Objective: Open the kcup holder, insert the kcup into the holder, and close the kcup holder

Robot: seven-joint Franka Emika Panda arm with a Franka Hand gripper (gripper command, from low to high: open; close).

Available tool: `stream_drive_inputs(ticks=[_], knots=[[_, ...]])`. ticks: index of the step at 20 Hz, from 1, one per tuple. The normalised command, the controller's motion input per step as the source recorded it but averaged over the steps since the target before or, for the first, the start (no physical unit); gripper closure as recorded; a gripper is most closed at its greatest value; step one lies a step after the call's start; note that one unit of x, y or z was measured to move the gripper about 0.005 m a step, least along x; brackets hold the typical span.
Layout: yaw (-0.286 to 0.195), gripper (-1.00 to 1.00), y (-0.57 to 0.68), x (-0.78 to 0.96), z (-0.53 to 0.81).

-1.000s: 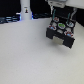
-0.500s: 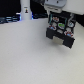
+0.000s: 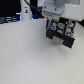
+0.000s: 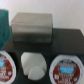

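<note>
The kcup holder point(image 3: 62, 35), a black box, stands at the back of the white table towards the exterior view's right. Pods with multicoloured lids point(image 3: 52, 26) show on or in it. My gripper point(image 3: 59, 22) hangs right over the box, and its fingers are too blurred to read. In the wrist view a pale rounded object point(image 4: 33, 65) lies on a dark surface between two red-and-white lidded pods point(image 4: 6, 66). I cannot tell whether it is the kcup. A teal-green patch point(image 4: 4, 25) is cut off by the frame edge.
A tall white bottle-shaped object point(image 3: 25, 12) stands at the back on the exterior view's left, beside dark equipment point(image 3: 9, 19). The wrist view shows a grey rectangular box point(image 4: 32, 28) beyond the pods. The white table point(image 3: 30, 60) stretches forward.
</note>
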Motion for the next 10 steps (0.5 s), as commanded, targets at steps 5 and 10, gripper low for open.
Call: stream_drive_inputs(ticks=[5,10], knots=[[0.121,-1.00,0.23,0.52,-0.15],[0.171,-1.00,0.31,0.10,-0.21]])
